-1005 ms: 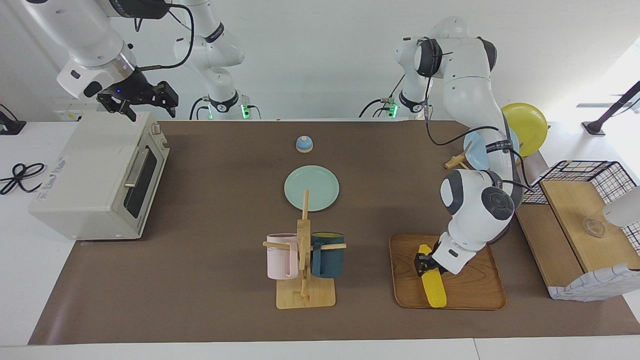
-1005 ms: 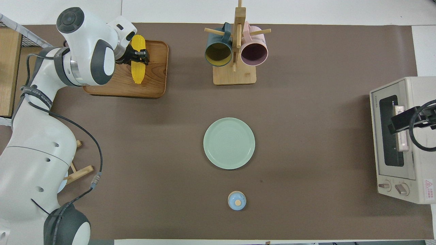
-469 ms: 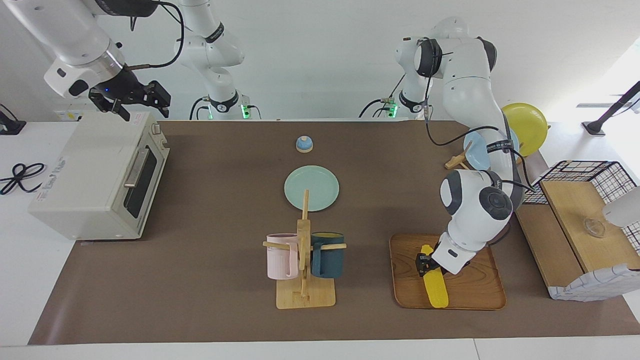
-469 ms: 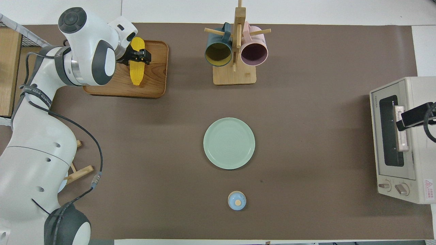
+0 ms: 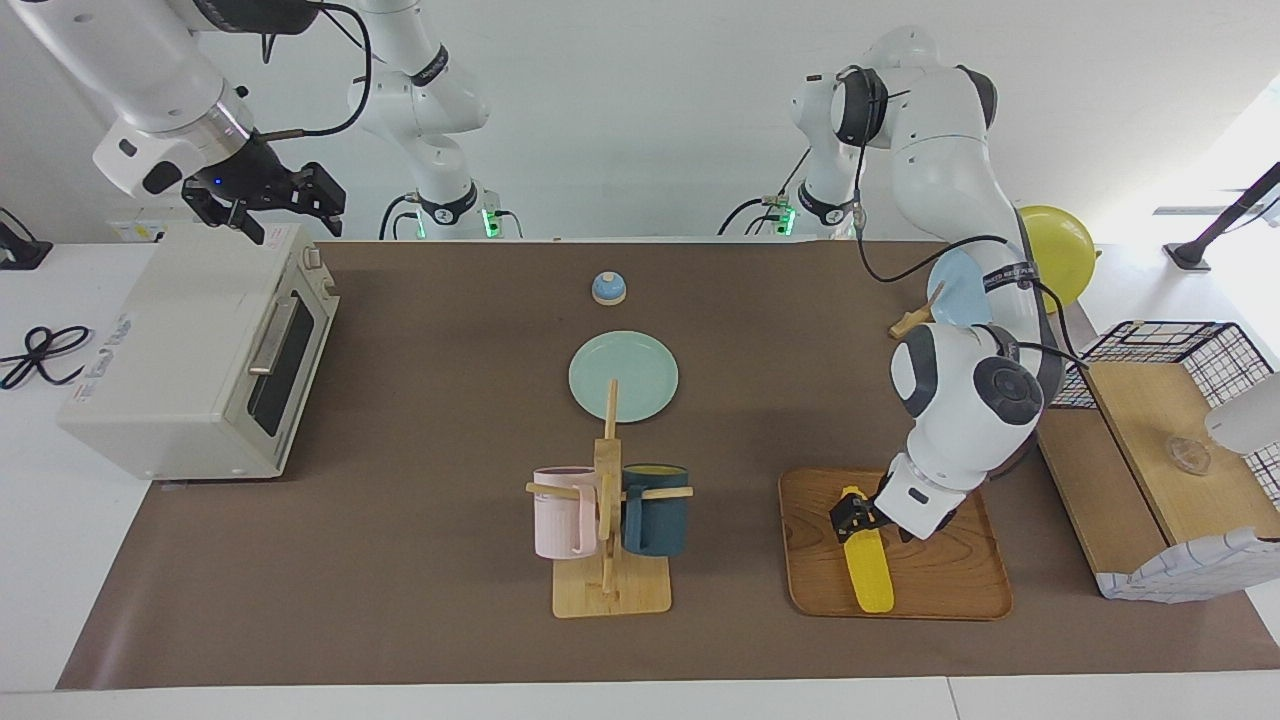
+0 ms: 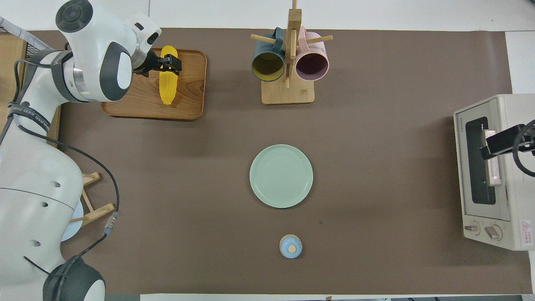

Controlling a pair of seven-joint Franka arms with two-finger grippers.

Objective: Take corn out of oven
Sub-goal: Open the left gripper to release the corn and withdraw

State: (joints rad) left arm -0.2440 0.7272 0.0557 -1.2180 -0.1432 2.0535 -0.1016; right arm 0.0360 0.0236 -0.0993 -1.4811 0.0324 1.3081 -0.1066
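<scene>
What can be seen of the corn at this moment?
The corn is a bright yellow cob, long and tapered, with a bumpy kernelled surface. It lies flat on the wooden tray at the left arm's end of the table, not in the oven, whose door is shut. Its length runs nearer to farther from the robots. The left gripper is wide open just above the cob; its dark fingers do not press it.
</scene>
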